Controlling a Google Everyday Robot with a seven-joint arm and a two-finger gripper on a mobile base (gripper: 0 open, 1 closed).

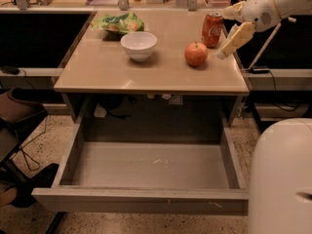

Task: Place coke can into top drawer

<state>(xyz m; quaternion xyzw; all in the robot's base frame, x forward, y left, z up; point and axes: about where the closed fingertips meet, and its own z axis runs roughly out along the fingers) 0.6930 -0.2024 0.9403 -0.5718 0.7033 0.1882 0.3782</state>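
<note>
While the wide tan table (146, 77) stands over the wide, shallow grey metal top drawer (146, 167), which is open with its floor bare, the robot's white two-finger gripper (223, 33) hangs at the table's far right corner. Its cream fingers (236, 39) are spread wide and hold nothing. A white ceramic bowl (139, 45) sits mid-table with a round red apple (196, 54) to its right. Just behind the apple, the small red aluminium coke can (212, 29) stands on the tabletop, just left of the gripper and apparently not touching it. The step in hand looks like the reach to grasp. It would go best with the jaws brought in level from the right, straddling the can's mid-body and keeping clear of the apple. The can is upright, with its long axis vertical, its silver top up and its white script facing the camera.
</note>
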